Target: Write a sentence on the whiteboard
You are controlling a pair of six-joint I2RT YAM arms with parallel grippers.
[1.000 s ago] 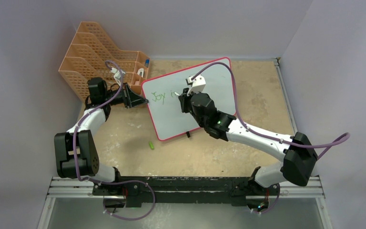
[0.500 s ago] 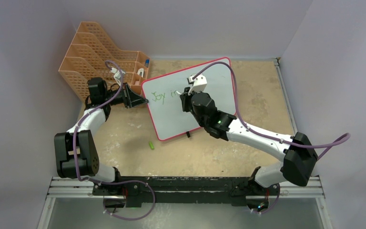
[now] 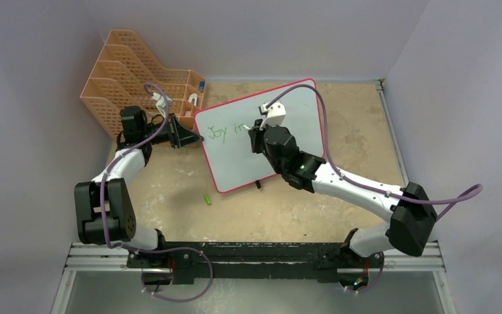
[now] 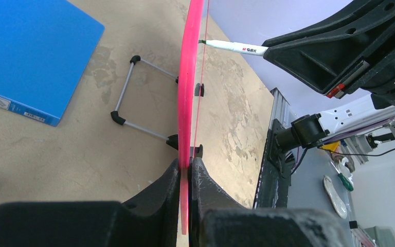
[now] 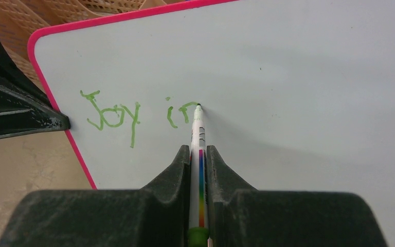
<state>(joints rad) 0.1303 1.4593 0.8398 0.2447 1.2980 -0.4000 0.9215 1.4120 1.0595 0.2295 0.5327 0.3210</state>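
Sandy tabletop [image 3: 301,209], blue folder [image 4: 31,56] behind whiteboard [image 4: 191,77], left-wrist view only

Two-armed rig: the left arm [image 3: 121,167] and right arm [image 3: 359,188], white-shelled links joined by bulky black housings, each carry a looping purple cable [image 3: 320,124], the right also showing a small green light [image 3: 299,168], a white camera block [image 3: 273,116] and the right gripper [image 5: 198,150] with matte-black, scuffed wedge fingers [image 5: 164,185].

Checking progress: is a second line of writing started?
No, the whiteboard carries only the words "Joy in" on one line, marker tip at the n.
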